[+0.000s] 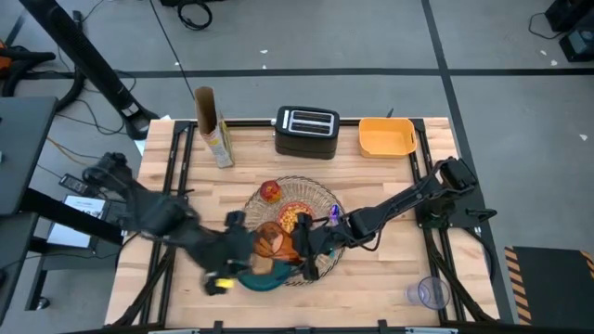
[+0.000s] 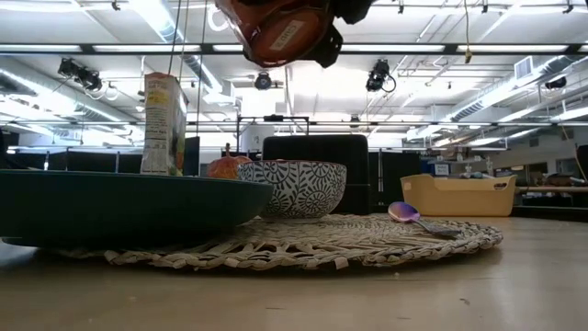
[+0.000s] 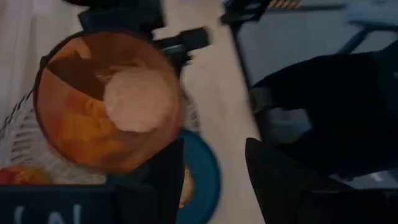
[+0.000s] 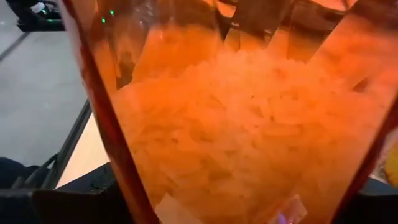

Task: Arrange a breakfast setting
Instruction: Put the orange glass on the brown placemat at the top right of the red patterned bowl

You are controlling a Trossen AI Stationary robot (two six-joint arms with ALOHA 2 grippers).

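While right claw [image 1: 299,249] grips one orange cup [image 1: 270,243], left claw [image 1: 243,243] open; one plate [image 1: 264,276].

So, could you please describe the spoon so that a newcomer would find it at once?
Find the round woven placemat at the table's middle. Right of the patterned bowl on it lies the spoon, the only slim, shiny blue-purple thing there.

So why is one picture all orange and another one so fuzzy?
In the right wrist view the translucent orange cup fills the frame, tinting everything. The left wrist view is smeared with blur. In the low view, the near dark teal plate looks soft.
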